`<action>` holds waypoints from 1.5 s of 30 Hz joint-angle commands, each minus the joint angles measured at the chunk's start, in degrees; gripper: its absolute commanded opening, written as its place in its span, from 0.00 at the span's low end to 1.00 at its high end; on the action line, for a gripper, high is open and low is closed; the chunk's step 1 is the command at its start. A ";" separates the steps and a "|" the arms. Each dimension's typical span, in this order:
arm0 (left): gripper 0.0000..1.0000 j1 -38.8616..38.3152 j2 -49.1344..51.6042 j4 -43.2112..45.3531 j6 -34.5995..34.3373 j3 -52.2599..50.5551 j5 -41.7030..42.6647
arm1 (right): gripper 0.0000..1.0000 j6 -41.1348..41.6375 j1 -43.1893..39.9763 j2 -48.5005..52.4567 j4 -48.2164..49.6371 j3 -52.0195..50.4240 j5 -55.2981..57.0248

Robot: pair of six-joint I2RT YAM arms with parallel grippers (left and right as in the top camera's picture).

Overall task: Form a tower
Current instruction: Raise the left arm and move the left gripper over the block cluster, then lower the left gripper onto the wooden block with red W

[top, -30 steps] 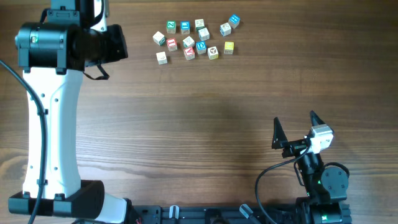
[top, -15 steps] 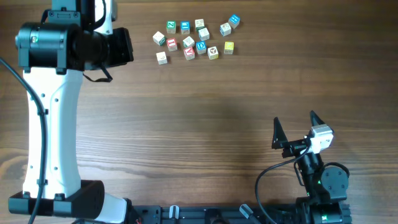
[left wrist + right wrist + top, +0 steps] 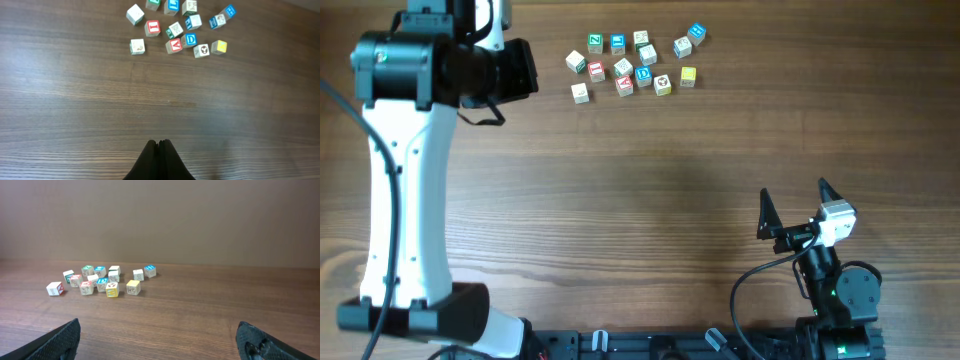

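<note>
Since the earlier frame, the left arm has swung slightly toward the cubes (image 3: 623,67); the right arm is unmoved. Left fingers (image 3: 159,148) closed, empty; right fingers (image 3: 60,339) spread wide, empty. Fourteen single cubes cluster on the surface's (image 3: 650,200) far side; no tower stands yet. Step in hand: approach. Next, probably: open the left fingers and descend over one cube.

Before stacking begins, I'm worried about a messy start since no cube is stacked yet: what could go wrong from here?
The cubes lie packed close together, so fingers reaching for one may knock its neighbours. The left fingers are shut above the table; unless they open before descending, they would likely push a cube rather than grasp it.
</note>
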 commanded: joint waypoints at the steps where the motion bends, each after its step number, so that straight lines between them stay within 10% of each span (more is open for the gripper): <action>1: 0.04 -0.61 5.46 0.85 -1.66 0.02 0.94 | 1.00 0.74 -0.33 -0.22 0.31 -0.04 1.01; 42: 0.04 -16.50 42.51 48.54 -14.29 2.93 -13.81 | 1.00 0.74 -0.33 -0.22 0.31 -0.04 1.01; 45: 0.29 -17.05 43.43 50.21 -14.32 2.93 -18.34 | 1.00 0.74 -0.33 -0.22 0.31 -0.07 1.01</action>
